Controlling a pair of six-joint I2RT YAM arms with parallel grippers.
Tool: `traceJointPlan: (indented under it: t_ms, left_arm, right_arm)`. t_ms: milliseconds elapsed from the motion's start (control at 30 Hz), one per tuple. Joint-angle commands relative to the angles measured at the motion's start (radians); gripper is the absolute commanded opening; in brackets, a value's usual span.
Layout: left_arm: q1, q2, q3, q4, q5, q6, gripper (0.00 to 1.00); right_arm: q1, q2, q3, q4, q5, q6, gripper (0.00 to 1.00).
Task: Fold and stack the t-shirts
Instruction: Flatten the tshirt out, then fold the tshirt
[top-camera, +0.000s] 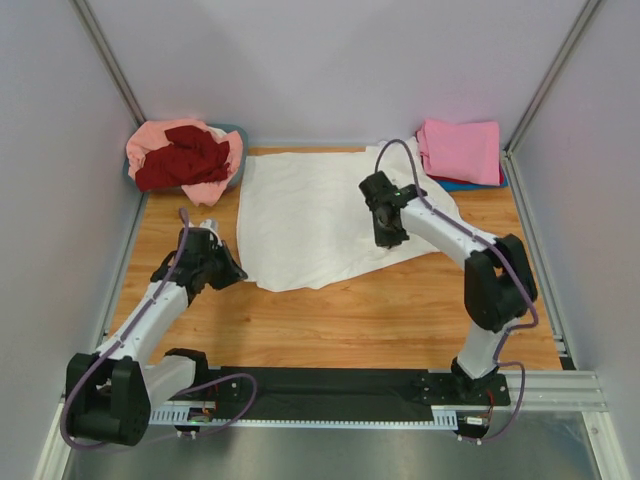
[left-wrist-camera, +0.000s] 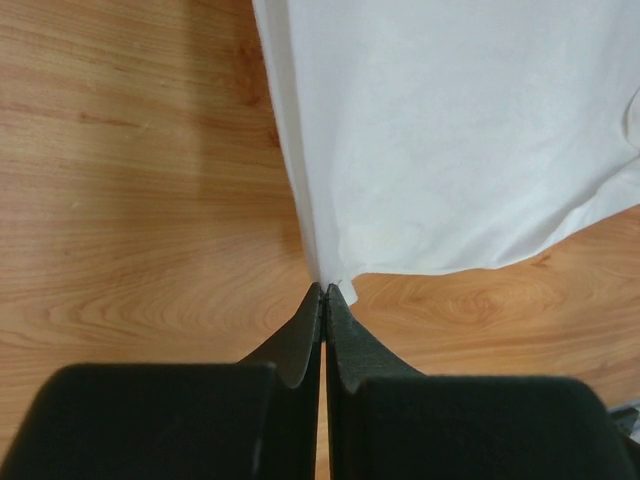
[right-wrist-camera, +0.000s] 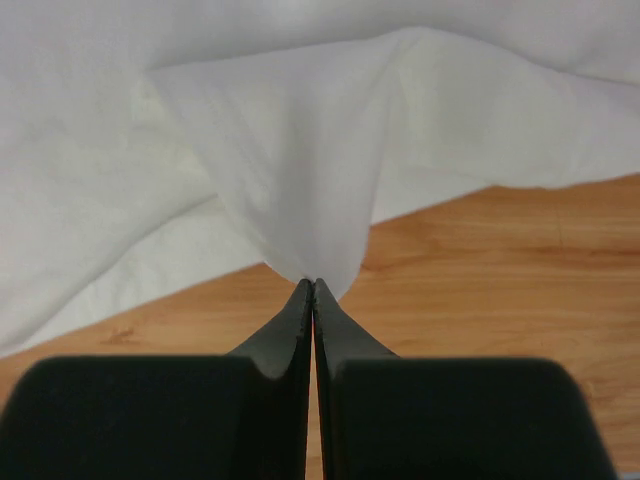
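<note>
Currently the right gripper (right-wrist-camera: 313, 285) has its jaws pressed together on a pinch of the off-white t-shirt (right-wrist-camera: 300, 180). The cloth tents up to the tips in a soft cone, so the grab is real. In the top view the right gripper (top-camera: 389, 241) sits over the shirt's right side, near its near-right edge.

Left gripper (left-wrist-camera: 323, 290) is also closed, tips right at the shirt's near-left corner (left-wrist-camera: 335, 275). It looks like it nips that corner, but the bite is thin and hard to confirm.

The off-white t-shirt (top-camera: 310, 215) lies spread across the middle of the wooden table (top-camera: 350, 320), mostly flat, rumpled toward the right. The printed graphic isn't showing.

Handling, as a judgement:
- Light, limp cotton with no stiffness. It drapes and follows whichever point is lifted.
- A thin corner pinch may slip under drag; a deeper bite on hem or seam holds better.
- Lifting one side only will bunch it. Matched corners moved together should keep the fold edge straight.
- Not fragile or slippery, and friction on wood should help the lower layer stay put.

Further out, a salmon-pink t-shirt (top-camera: 150, 140) and a dark red t-shirt (top-camera: 185, 160) are heaped in the grey-blue tub (top-camera: 238, 133) at back left. At back right is a folded bright pink t-shirt (top-camera: 460, 150) on a blue t-shirt (top-camera: 470, 185).
</note>
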Motion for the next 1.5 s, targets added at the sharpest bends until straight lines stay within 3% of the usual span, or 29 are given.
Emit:
traceJointPlan:
  t_ms: [0,367,533,767,967,1200,1467]
  left_arm:
    - [0.002,-0.072,0.041,-0.062,-0.004,0.015,0.00]
    - [0.003,-0.227,0.057,-0.244,-0.039,0.012,0.00]
    - [0.016,-0.272,0.098,-0.318,-0.051,-0.007,0.00]
    - [0.029,-0.353,0.185,-0.485,-0.052,-0.024,0.00]
    - [0.029,-0.414,0.216,-0.588,-0.012,-0.019,0.00]
    - [0.029,-0.382,0.268,-0.657,0.008,0.066,0.00]
    - [0.032,-0.172,0.337,-0.595,-0.015,0.162,0.00]
  right_arm:
    - [0.004,-0.230,-0.089,-0.013,0.063,0.047,0.00]
    - [0.004,-0.881,-0.549,-0.124,0.125,0.239,0.00]
    - [0.051,-1.138,-0.534,-0.242,0.266,0.465,0.00]
    - [0.050,-1.386,-0.531,-0.365,0.289,0.592,0.00]
    - [0.050,-1.472,-0.516,-0.432,0.254,0.632,0.01]
    - [0.050,-1.444,-0.453,-0.415,0.226,0.578,0.00]
    - [0.050,-1.239,-0.384,-0.156,0.120,0.215,0.00]
